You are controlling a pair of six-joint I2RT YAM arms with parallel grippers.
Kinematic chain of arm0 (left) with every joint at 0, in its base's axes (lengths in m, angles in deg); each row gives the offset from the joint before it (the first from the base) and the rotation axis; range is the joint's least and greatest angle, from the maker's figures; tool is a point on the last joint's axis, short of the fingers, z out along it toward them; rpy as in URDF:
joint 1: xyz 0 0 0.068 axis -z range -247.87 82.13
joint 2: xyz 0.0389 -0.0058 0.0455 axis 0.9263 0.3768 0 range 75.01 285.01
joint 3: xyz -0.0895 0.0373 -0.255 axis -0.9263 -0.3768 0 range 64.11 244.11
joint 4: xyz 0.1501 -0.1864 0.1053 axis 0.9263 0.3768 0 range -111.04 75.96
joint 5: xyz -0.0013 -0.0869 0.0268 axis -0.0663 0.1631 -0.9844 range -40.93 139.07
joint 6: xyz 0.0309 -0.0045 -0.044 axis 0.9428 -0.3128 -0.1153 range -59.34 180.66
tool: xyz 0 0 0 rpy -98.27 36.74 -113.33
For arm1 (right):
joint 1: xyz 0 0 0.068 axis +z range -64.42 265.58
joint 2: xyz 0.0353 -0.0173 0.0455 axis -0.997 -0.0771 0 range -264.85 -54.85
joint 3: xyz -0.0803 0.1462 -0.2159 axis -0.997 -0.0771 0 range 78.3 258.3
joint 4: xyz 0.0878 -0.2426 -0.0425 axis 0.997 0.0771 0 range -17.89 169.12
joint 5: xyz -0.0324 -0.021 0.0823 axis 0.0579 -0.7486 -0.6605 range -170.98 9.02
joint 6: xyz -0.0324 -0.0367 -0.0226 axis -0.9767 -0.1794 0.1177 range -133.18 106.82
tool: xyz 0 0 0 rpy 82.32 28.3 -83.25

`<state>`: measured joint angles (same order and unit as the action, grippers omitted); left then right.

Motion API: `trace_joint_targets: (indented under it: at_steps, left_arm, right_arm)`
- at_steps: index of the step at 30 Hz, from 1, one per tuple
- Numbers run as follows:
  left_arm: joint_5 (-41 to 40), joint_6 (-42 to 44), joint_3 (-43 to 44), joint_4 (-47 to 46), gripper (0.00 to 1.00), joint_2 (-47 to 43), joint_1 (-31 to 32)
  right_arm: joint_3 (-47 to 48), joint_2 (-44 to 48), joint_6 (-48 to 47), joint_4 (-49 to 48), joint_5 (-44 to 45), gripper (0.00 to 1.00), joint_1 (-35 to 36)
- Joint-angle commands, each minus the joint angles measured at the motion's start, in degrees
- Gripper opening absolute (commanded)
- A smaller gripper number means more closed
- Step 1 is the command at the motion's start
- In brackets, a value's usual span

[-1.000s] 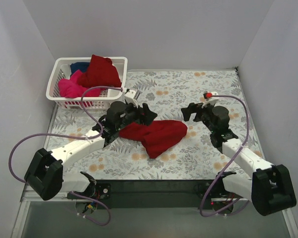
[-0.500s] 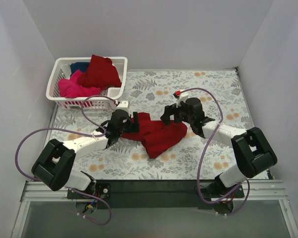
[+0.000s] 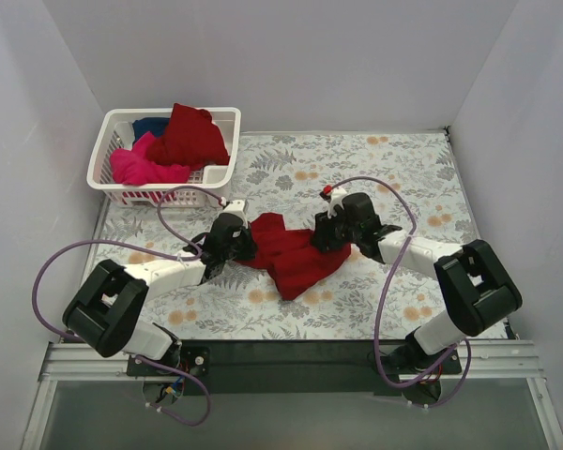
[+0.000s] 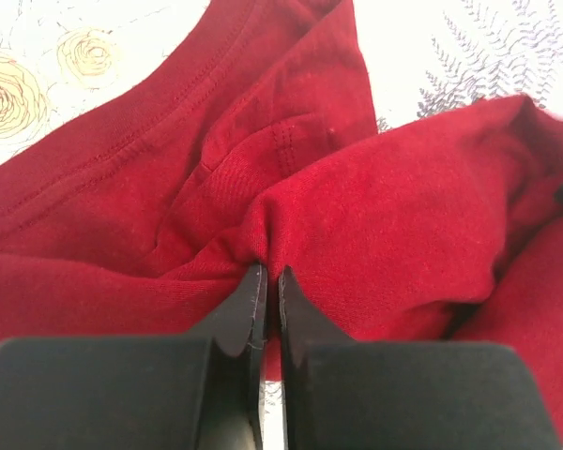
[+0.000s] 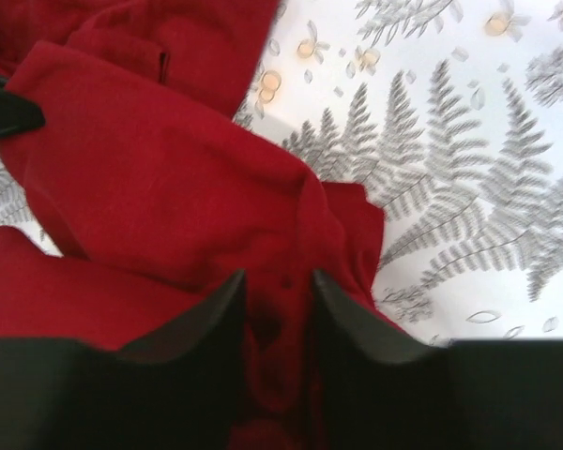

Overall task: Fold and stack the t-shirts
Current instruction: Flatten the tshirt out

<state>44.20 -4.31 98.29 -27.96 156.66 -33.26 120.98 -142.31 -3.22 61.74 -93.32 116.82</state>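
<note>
Overhead view:
- Bench (image 3: 394,169) has a floral-print cover.
- One dark red t-shirt (image 3: 296,255) lies crumpled at the middle of the frame, flat on the print.
- Left fingers (image 3: 244,246) are at the shirt's left edge.
- Right fingers (image 3: 321,239) are at its upper right edge.
- Both arms reach inward, one from each side.

Left wrist view:
- The two black fingers are pressed almost together.
- A thin fold of the red cloth is pinched between the tips.
- A stitched hem runs diagonally across the upper left of this view.

Right wrist view:
- The fingers stand partway apart, astride a raised ridge of the same shirt.
- Red cloth fills the gap between them.
- Whether they press it, I cannot tell.
- Fern-print bench shows at the upper right.

Upper left of the overhead view:
- A white lattice basket (image 3: 122,194) sits on the bench against the left wall, well apart from the shirt being handled.
- It holds a second dark red t-shirt (image 3: 190,136), heaped over the rim.
- A hot pink t-shirt (image 3: 141,166) lies beside that at the left.
- A dark blue t-shirt (image 3: 150,125) is partly buried at the back.
</note>
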Motion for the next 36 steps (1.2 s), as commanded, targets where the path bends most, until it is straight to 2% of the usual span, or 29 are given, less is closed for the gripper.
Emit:
trace_joint_targets:
  at_steps: [1, 2, 4, 5, 10, 14, 18, 21, 23, 26, 28, 29, 30, 31, 32, 33, 34, 35, 36]
  left_arm:
    - [0.6, -0.2, -0.2, -1.6, 0.0, -2.1, -0.2]
    - [0.5, -0.2, -0.1, -1.9, 0.0, -2.0, -0.2]
    - [-0.2, 0.3, 1.7, -2.0, 0.0, -1.6, -0.2]
    - [-0.3, 0.6, 2.6, -1.9, 0.0, -1.4, -0.2]
    - [-4.2, 4.8, 10.1, -1.9, 0.0, -1.1, -0.2]
    - [-6.6, 9.2, 20.0, -1.3, 0.0, -3.0, -0.2]
    - [-4.9, 12.1, 23.6, -1.5, 0.0, -8.4, -0.2]
    - [0.4, 12.4, 21.0, -0.9, 0.0, -13.1, -0.2]
    - [2.4, 9.4, 18.8, 1.0, 0.0, -14.8, -0.2]
    - [7.7, 2.3, 9.4, 1.6, 0.0, -19.4, 0.5]
    - [10.8, -0.3, 1.5, 0.2, 0.0, -23.4, 1.4]
    - [11.3, -1.8, -0.4, 0.2, 0.04, -24.6, 2.6]
    - [11.1, -3.9, -2.2, 0.7, 0.13, -25.7, 3.4]
    - [10.8, -5.2, -5.6, 1.3, 0.24, -28.4, 3.9]
    - [10.3, -6.2, -6.8, 2.1, 0.43, -29.7, 4.9]
    - [9.5, -7.5, -8.1, 3.8, 0.51, -31.2, 5.3]
    - [7.9, -7.8, -9.9, 4.5, 0.58, -32.9, 5.5]
    - [6.1, -7.8, -10.4, 5.3, 0.68, -35.3, 5.6]
    - [3.8, -7.4, -10.4, 6.6, 0.7, -36.1, 5.6]
  right_arm:
    - [-0.5, -0.5, -0.1, 1.8, -3.6, 0.26, 0.6]
    - [-0.1, -0.9, -0.3, 2.1, -3.2, 0.17, 0.6]
    - [2.7, -1.7, -1.3, 3.5, -1.7, 0.09, 0.6]
    - [4.0, -1.8, -1.8, 4.0, -1.0, 0.02, 0.6]
    - [15.1, -0.8, -7.7, 8.2, 7.6, 0.01, -0.3]
    - [24.7, 1.1, -9.9, 10.3, 8.6, 0.01, -3.2]
    - [31.0, 4.3, -12.3, 13.8, 6.4, 0.01, -3.3]
    - [27.8, 8.7, -11.6, 13.8, 5.0, 0.01, -1.9]
    - [22.8, 10.9, -10.4, 14.1, 6.4, 0.01, 0.0]
    - [16.2, 17.0, -7.7, 16.4, 9.1, 0.01, 4.6]
    - [8.5, 19.6, -4.8, 16.4, 12.1, 0.01, 7.7]
    - [6.5, 21.4, -3.8, 16.6, 14.1, 0.01, 10.5]
    - [3.1, 22.2, -1.6, 17.0, 15.1, 0.01, 11.8]
    - [1.6, 22.9, -0.4, 18.9, 16.9, 0.1, 14.3]
    - [0.4, 24.0, 0.8, 19.9, 17.4, 0.2, 15.5]
    - [-0.8, 24.5, 1.6, 21.0, 17.9, 0.3, 16.8]
    - [-2.4, 25.1, 3.2, 22.7, 19.8, 0.46, 18.0]
    - [-3.1, 26.4, 3.8, 23.1, 21.3, 0.52, 19.6]
    - [-3.7, 27.0, 4.0, 23.0, 23.3, 0.57, 19.9]
